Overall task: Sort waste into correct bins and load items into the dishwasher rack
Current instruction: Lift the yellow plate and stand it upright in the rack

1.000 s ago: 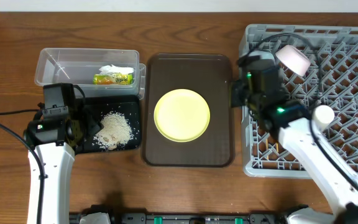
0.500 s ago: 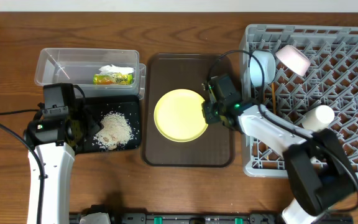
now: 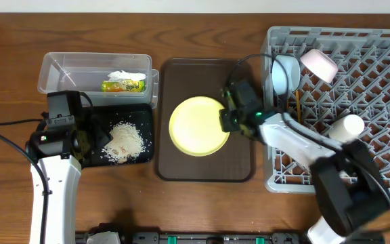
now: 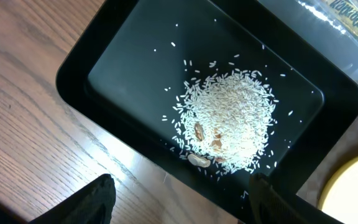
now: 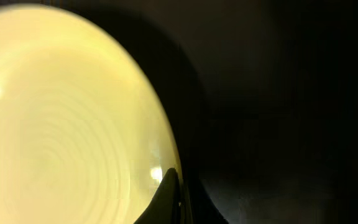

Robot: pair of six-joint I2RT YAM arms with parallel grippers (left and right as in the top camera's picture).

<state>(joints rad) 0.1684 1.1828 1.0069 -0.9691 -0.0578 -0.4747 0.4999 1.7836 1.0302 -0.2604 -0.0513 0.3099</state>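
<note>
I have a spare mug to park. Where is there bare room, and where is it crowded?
Bare table in front of the brown tray and black tray; also wood behind the clear tub. The rack is free at its right side. Crowded: rack's left rear with bowls, and the yellow plate, right gripper at its rim.

A robot test station, dressed with kitchen goods, is shown. A wood-grain tabletop (image 3: 202,203) is worked by two white robot arms, the left arm (image 3: 49,183) and the right arm (image 3: 296,139). On it a grey dishwasher rack (image 3: 384,81), a brown serving tray (image 3: 239,169) and a clear tub (image 3: 59,71) are neatly laid out.
</note>
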